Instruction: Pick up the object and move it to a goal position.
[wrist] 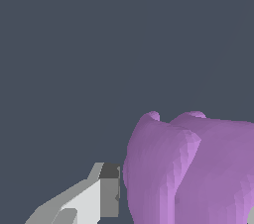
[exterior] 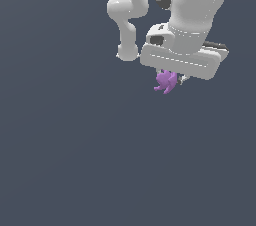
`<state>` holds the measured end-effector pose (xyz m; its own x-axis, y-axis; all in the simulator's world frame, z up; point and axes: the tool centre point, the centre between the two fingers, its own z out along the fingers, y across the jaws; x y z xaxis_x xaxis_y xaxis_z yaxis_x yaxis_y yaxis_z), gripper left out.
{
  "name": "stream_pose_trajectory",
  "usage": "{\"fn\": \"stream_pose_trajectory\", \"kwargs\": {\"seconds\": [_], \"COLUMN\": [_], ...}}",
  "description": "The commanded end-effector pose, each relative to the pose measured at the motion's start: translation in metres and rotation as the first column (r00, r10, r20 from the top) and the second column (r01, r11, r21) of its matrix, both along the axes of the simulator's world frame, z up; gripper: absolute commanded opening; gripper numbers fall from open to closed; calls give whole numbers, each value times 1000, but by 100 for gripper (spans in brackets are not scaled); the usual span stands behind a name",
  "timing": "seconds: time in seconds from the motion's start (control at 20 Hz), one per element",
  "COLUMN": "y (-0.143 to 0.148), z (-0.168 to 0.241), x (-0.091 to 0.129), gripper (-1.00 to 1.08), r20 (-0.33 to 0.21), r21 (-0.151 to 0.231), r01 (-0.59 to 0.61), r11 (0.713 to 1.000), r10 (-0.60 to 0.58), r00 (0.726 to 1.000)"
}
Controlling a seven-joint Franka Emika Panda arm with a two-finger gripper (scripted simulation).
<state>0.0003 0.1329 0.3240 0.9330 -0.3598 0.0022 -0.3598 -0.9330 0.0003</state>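
Across the exterior view from left to right, you see only flat grey-blue ground until the white arm [exterior: 127, 17] folds in from above and ends in the broad gripper [exterior: 172, 81]. Tucked under it sits the object [exterior: 165, 82], a small purple lump with curved lobes, its lower lobes poking out below the hand. In the wrist view one finger [wrist: 110, 191] has its dark pad just off the side of the object [wrist: 193, 168], which fills the frame beside it; the opposite finger is barely visible, so you can judge the gripper around the lump but not yet closed on it. No goal marker shows, so how far you remain from it cannot be told.
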Motion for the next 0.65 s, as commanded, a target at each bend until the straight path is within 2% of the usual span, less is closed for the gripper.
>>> {"fn": "stream_pose_trajectory", "kwargs": {"seconds": [0.0,0.3,0.6], "y": [12,29,34], "z": [18,44,51], "x": [-2,-3,-3], "gripper": [-100,-100,-100], "r20": [-2,-2,-2], "r21": [-1,1,1], "r01": [1,1,1], "r11": [1000,1000,1000], "r10": [-1,-1,-1], "r00": [1000,1000,1000]}}
